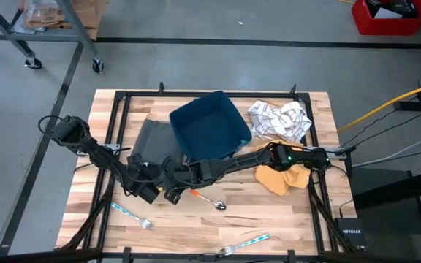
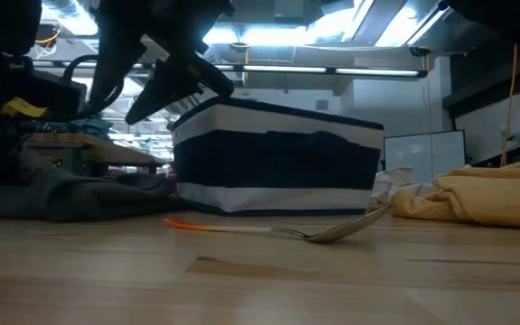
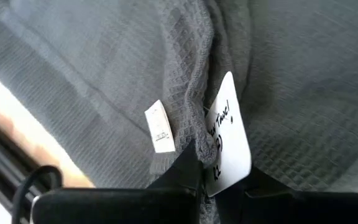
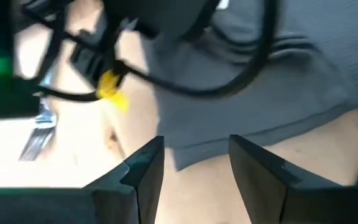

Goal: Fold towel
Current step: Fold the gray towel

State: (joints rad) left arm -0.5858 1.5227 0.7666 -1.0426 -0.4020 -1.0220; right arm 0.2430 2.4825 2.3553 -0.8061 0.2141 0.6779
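Left gripper (image 3: 197, 163) pinched on grey towel (image 1: 149, 140) edge by its tags. Right gripper (image 4: 194, 163) jaws wide, empty, poised at towel corner. Towel lies rumpled on tabletop (image 1: 283, 226) beside blue bin (image 1: 209, 126); no fold made yet.

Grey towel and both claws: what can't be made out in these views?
- Grey towel, high view: its near edge is hidden under both arms.
- Left claw, left wrist view: shut on the towel; tag writing cut off.
- Right claw, right wrist view: open; towel beyond is blurred.
- Low view: the blue bin hides what lies behind it.
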